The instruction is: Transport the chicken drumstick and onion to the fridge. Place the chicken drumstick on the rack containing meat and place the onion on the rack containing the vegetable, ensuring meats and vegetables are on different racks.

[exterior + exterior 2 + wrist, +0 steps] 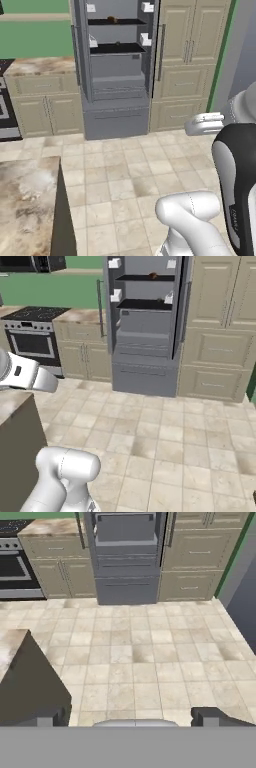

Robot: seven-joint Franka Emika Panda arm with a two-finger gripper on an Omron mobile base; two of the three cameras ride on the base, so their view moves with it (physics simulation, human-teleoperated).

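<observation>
From my seat the fridge [116, 70] stood across the tiled floor [130, 175], doors swung open, well apart from the base. The fingers [130, 718] were spread wide with nothing between them, pointed over the floor toward the fridge.

On the upper rack [116, 22] a small dark-brown piece [113, 20] sat near the middle; I judged it to be meat already stored there, but it was too small to be sure. The lower rack [117, 48] carried a tiny dark speck I could not make out. I could not find the drumstick or the onion; a corner of marbled desk [25, 200] beside the base showed bare.

The risks as I saw them: with the hand empty, driving on to the fridge would waste the trip. The dark side of the desk sat close by the left finger, so a careless swing could clip it. Later, the two racks sit close together, and mixing them up would put meat with the vegetable.
</observation>
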